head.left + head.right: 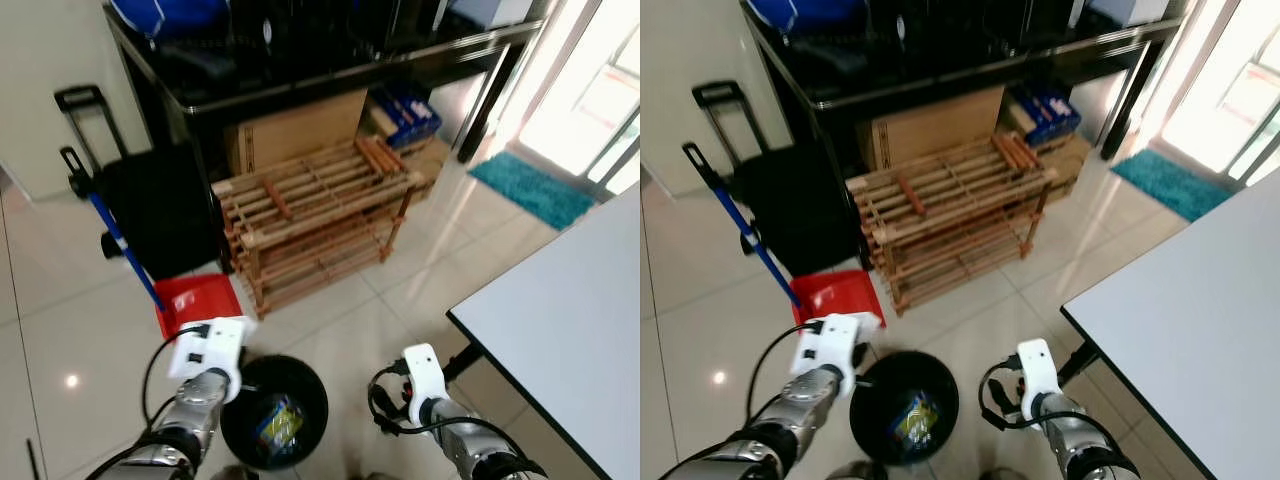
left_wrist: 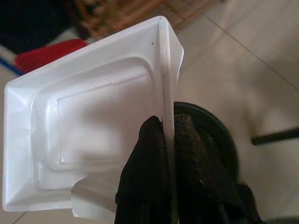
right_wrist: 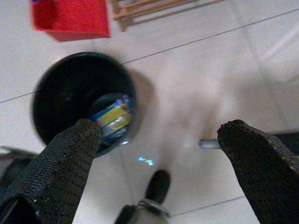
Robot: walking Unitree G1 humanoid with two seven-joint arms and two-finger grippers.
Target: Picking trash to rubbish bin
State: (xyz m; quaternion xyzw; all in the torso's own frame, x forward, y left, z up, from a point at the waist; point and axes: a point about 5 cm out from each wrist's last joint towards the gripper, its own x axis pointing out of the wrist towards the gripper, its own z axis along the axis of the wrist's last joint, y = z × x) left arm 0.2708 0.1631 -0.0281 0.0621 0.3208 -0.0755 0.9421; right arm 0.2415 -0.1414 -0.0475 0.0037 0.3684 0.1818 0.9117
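Left tool (image 2: 168, 128) is clenched on the rim of a white foam tray (image 2: 88, 135), pads pinching its edge, with the black rubbish bin (image 2: 212, 135) just behind. Bring the tray fully over the bin mouth before you let go; it is wide and light and could catch the rim.

Right tool (image 3: 159, 135) hangs spread wide and empty to the right of the bin (image 3: 70, 93), in which a yellow-and-blue wrapper (image 3: 112, 119) already lies.

From the head, a red dustpan (image 1: 195, 300) sits just beyond the bin, a wooden rack (image 1: 315, 220) farther off, and the white desk (image 1: 570, 320) on your right.

Left pincer (image 2: 168, 140) is clamped tight, its arm raised forward; right pincer (image 3: 159, 140) hangs beside it, fingers spread wide.
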